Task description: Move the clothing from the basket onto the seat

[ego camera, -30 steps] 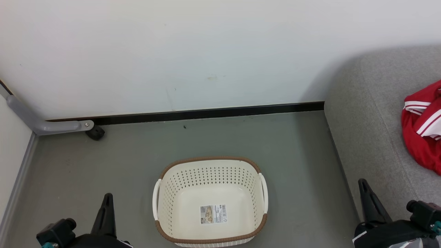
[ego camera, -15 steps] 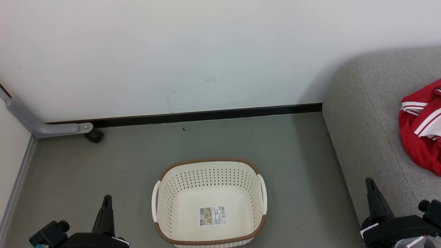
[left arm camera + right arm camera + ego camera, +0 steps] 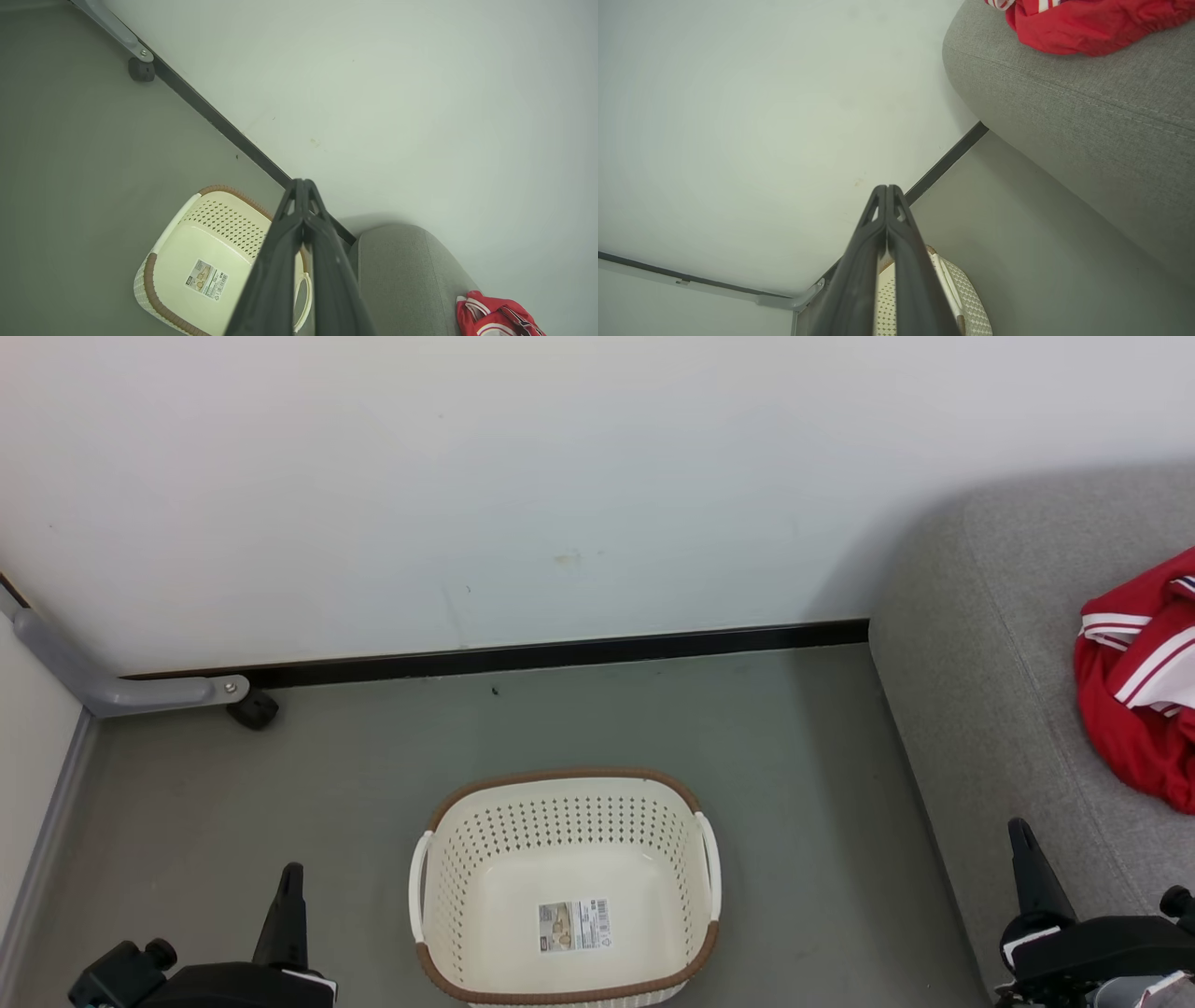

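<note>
Two grippers sit low at the near edge of the head view. The left gripper [image 3: 291,887] is at near left over the floor [image 3: 327,775]. The right gripper [image 3: 1022,840] is at near right, in front of the seat's near-left edge. Both have their jaws closed, fingers pressed together, nothing held; both wrist views show the same, tips meeting.

The basket [image 3: 564,772] stands upright on the floor between the two grippers, nearer the left one and apart from both. Cream perforated walls, brown rim, white side handles. Its bare bottom shows a label sticker [image 3: 573,925].

The seat [image 3: 990,663], grey fabric with a rounded corner and stitched seam, fills the right side and runs back to the wall [image 3: 560,476]. It is well apart from the basket, with floor between.

The clothing [image 3: 1130,728], red with white stripes, lies bunched on top of the seat at far right, cut off by the frame edge. It is out of the basket and touches neither gripper. Right wrist view shows it resting close to the cushion's edge. Lettering can't be made out.

A black baseboard [image 3: 560,653] runs along the foot of the wall. At far left, a grey metal bar [image 3: 121,686] with a small black wheel [image 3: 254,709] sits against the wall.
</note>
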